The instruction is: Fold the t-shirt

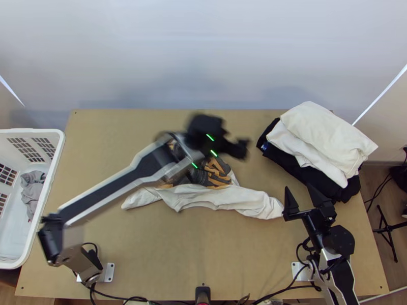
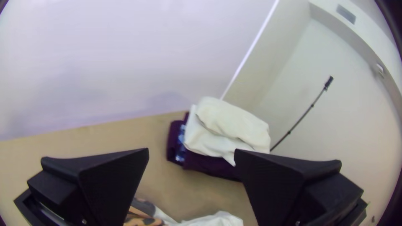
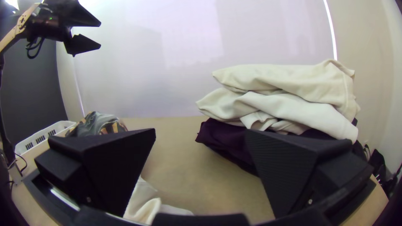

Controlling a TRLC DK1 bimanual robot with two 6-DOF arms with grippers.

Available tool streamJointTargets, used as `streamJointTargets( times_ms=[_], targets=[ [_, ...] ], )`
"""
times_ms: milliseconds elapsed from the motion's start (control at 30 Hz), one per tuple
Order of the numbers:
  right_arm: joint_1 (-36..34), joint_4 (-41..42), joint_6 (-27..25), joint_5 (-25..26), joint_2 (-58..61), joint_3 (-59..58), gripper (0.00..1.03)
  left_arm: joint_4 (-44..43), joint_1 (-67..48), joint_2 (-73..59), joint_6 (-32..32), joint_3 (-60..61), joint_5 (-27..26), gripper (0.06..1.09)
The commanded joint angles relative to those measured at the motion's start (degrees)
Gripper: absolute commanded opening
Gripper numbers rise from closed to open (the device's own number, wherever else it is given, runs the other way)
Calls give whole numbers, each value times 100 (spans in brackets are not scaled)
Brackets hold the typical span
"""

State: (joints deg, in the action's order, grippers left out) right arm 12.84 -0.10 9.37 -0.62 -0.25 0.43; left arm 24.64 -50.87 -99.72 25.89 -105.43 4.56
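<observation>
A white t-shirt [image 1: 224, 199] with a dark grey and orange print lies bunched mid-table, one white part stretched toward the right arm. Blurred, my left gripper [image 1: 244, 145] hangs above and beyond it; in the left wrist view the left gripper [image 2: 191, 155] is open with nothing between its fingers. The right gripper [image 1: 300, 195] stands open at the shirt's right end, and so does the right gripper [image 3: 201, 136] in the right wrist view, where white cloth [image 3: 146, 203] lies low beside one finger. The left arm covers part of the print.
A stack of folded clothes, cream and white [image 1: 325, 137] over dark [image 1: 305, 175], sits at the table's back right. At the left edge stands a white basket [image 1: 56, 147] with a grey cloth [image 1: 31, 190] inside. Bare wood [image 1: 203, 254] lies in front of the shirt.
</observation>
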Motion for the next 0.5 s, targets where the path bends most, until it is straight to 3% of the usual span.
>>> streamJointTargets(
  times_ms=[0,200,467],
  targets=[
    [-1,1,-5,1,-1,1,99,427,1563,506,-66,136,1,105],
    [-1,1,-5,1,8,1,99,1341,2881,1051,-374,400,247,105],
    [-1,1,-5,1,-1,1,99,1983,4753,2572,-611,1947,256,105]
  ],
)
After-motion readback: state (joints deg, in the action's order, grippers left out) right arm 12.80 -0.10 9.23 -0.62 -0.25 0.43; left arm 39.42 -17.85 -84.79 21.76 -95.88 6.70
